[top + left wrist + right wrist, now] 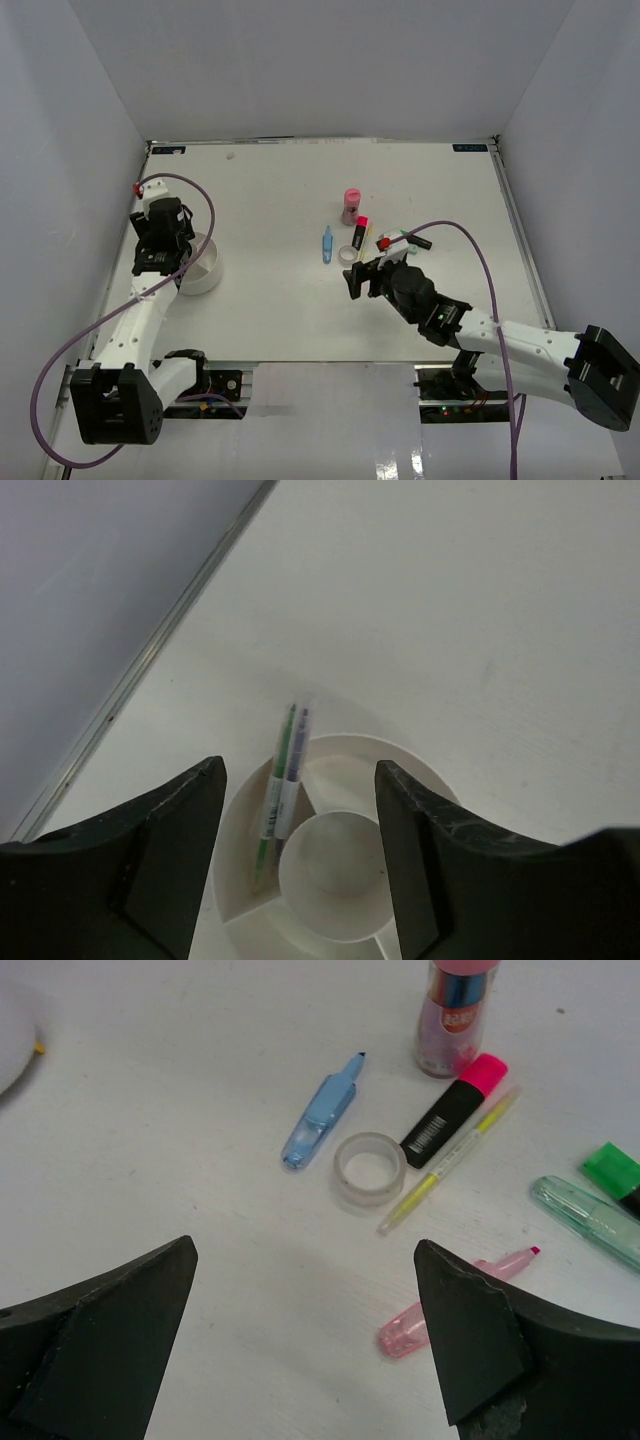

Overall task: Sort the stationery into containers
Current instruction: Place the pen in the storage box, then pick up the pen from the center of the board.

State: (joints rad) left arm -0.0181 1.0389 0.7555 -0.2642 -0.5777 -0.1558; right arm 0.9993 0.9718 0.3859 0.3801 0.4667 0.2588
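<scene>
My left gripper (pixel 298 780) stands open just above the round white container (pixel 400 755), which has an inner cup and a divided outer ring. Two thin pens (pixel 283 775), one green and one purple, lie side by side in a ring compartment, free of the fingers. From above, the left gripper (pixel 170 253) overlaps the container (pixel 207 270). My right gripper (pixel 305 1250) is open and empty over bare table, short of the tape roll (pixel 369 1167), blue pen (pixel 322 1120), pink-capped black marker (pixel 455 1110) and yellow pen (pixel 450 1160), with the pink highlighter (pixel 415 1328) right at one finger.
The pink cylinder (pixel 455 1015) stands upright behind the marker. A green highlighter (pixel 612 1170) and a clear green pen (pixel 590 1220) lie at the right. White walls enclose the table (pixel 270 190) on three sides. The right gripper (pixel 366 276) sits near the cluster.
</scene>
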